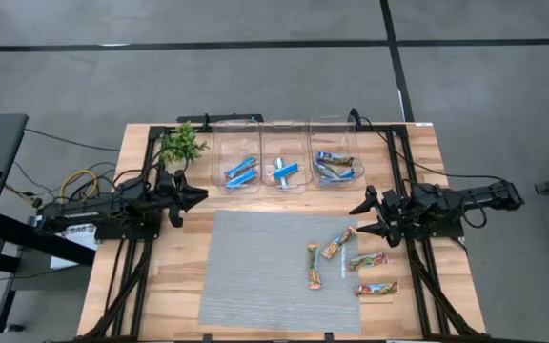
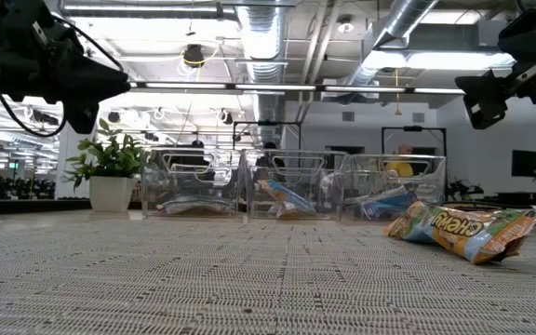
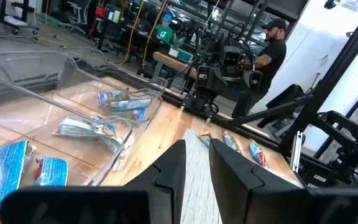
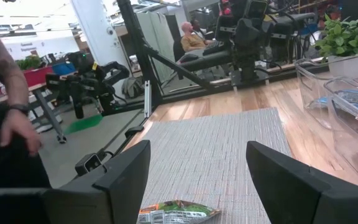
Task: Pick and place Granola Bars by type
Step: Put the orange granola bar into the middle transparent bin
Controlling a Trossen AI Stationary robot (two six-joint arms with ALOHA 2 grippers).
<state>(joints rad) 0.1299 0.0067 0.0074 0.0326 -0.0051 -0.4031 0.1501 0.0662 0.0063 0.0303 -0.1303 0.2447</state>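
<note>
Several tan/orange granola bars lie flat on the grey mat's right part [image 1: 338,244], [image 1: 313,267] and on the wood beside it [image 1: 367,260], [image 1: 376,288]. One of them fills the low view's right [image 2: 463,228]. Blue bars lie inside three clear bins [image 1: 239,171], [image 1: 284,171], [image 1: 336,169] along the far edge. My left gripper [image 1: 201,195] [image 3: 196,149] hovers off the mat's far-left corner, empty, with a narrow gap between its fingers. My right gripper [image 1: 358,217] [image 4: 197,155] hovers partly open at the mat's right edge, above a tan bar [image 4: 178,213].
A small potted plant [image 1: 181,145] stands left of the bins. The grey mat [image 1: 255,276] covers the table's middle. Black frame rails [image 1: 417,276] run along both table sides. People stand in the room beyond the table [image 3: 272,43], and a hand [image 4: 17,134] shows nearby.
</note>
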